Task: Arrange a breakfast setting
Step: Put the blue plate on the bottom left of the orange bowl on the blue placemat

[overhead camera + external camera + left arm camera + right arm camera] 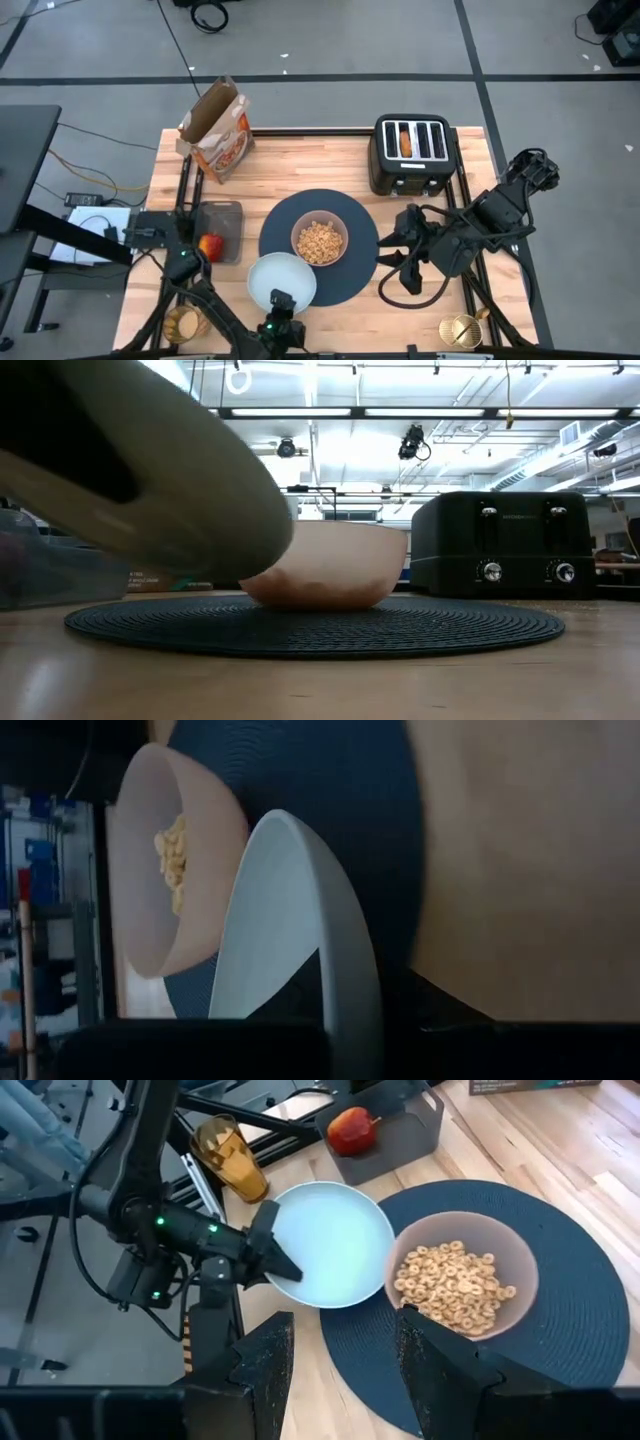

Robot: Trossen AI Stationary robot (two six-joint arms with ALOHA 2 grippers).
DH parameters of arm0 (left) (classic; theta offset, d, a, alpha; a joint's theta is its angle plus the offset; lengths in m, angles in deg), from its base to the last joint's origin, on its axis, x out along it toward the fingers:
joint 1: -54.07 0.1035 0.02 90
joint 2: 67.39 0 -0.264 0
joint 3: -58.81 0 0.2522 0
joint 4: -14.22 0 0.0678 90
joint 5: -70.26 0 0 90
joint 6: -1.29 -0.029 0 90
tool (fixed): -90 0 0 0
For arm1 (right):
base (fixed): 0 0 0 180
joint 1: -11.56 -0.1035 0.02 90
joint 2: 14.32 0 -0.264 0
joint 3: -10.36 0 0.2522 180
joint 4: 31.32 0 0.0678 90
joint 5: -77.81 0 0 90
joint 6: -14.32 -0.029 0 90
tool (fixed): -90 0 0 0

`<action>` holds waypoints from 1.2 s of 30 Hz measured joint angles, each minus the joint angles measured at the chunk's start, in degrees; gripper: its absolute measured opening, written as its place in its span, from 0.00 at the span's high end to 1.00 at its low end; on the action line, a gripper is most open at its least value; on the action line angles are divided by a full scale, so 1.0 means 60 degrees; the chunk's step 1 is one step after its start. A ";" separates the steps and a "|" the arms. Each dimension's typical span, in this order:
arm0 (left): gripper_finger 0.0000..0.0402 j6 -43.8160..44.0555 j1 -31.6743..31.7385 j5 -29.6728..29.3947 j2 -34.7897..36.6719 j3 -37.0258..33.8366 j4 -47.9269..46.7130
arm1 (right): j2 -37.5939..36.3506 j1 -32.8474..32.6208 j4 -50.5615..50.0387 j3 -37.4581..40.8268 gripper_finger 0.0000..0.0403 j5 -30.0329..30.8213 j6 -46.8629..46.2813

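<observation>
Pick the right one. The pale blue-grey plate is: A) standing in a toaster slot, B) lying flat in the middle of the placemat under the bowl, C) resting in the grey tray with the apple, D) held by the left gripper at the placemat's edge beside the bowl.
D: the left gripper clamps the plate's rim, tilted, beside the cereal-filled bowl at the placemat's edge.

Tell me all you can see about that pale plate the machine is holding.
The pale blue-grey plate is round, smooth and empty, with a shallow raised rim, seemingly glazed ceramic. The left pincer grips its near edge. It overlaps the edge of the navy placemat, beside the pink bowl of cereal. In the low view it looks tilted, lifted off the table.
</observation>
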 joint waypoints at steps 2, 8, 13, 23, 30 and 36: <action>0.89 0.0094 0.0079 -0.0098 0.0000 0.0000 -0.0005 | 0.0000 -0.0007 0.0000 0.0000 0.55 -0.0007 0.0030; 0.89 0.0248 0.0171 0.0138 0.0000 0.0000 0.0034 | 0.0000 -0.0007 0.0000 -0.0004 0.55 -0.0069 0.0431; 0.89 0.0377 0.0178 0.0719 0.0000 0.0000 0.0293 | 0.0000 0.0001 0.0000 -0.0004 0.55 -0.0069 0.0706; 0.89 0.0831 0.0303 0.0567 -0.0015 -0.0834 0.0306 | 0.0000 0.0008 0.0013 -0.0007 0.55 -0.0066 0.0852; 0.84 0.0836 0.0396 0.0552 -0.0015 -0.0831 0.0379 | 0.0000 0.0008 0.0036 -0.0007 0.55 -0.0066 0.0849; 0.74 0.0851 0.0429 0.0460 -0.0015 -0.0831 0.0626 | 0.0000 0.0035 0.0400 -0.0007 0.55 -0.0066 0.0993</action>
